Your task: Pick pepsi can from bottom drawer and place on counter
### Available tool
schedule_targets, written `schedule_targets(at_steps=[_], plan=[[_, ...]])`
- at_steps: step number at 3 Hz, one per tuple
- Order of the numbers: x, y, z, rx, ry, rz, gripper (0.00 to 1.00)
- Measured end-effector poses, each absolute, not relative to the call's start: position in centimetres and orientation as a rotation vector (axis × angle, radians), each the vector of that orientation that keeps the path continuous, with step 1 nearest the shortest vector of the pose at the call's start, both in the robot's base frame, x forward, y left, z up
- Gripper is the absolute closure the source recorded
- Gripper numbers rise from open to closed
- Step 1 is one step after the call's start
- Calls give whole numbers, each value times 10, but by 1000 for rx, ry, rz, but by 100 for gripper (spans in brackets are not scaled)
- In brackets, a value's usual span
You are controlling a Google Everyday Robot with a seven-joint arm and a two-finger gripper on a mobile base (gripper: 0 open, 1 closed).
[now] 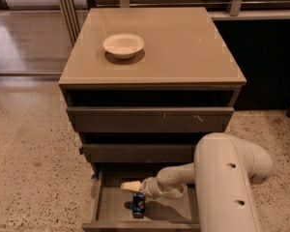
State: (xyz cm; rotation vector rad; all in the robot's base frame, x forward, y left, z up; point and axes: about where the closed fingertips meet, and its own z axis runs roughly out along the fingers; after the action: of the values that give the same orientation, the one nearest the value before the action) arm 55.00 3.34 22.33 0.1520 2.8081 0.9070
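Just beneath the gripper (131, 186), on its near side toward the drawer's front, stood the one pepsi can (138, 204), seemingly upright, inside the open bottom drawer (108, 209). Whether the gripper was spread or pinching could not be told. Well above it lay the counter (183, 47) with one white bowl (123, 45). One arm; three drawers.

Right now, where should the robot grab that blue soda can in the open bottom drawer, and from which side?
Probably the curved side of the pepsi can, coming from above: it seems upright, and the walls of the bottom drawer hem it in. The end effector sits right by its top.
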Motion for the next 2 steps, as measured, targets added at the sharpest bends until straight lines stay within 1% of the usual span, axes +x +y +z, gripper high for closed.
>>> schedule_targets(at_steps=[2], plan=[[556, 28, 208, 199, 2731, 812, 0]])
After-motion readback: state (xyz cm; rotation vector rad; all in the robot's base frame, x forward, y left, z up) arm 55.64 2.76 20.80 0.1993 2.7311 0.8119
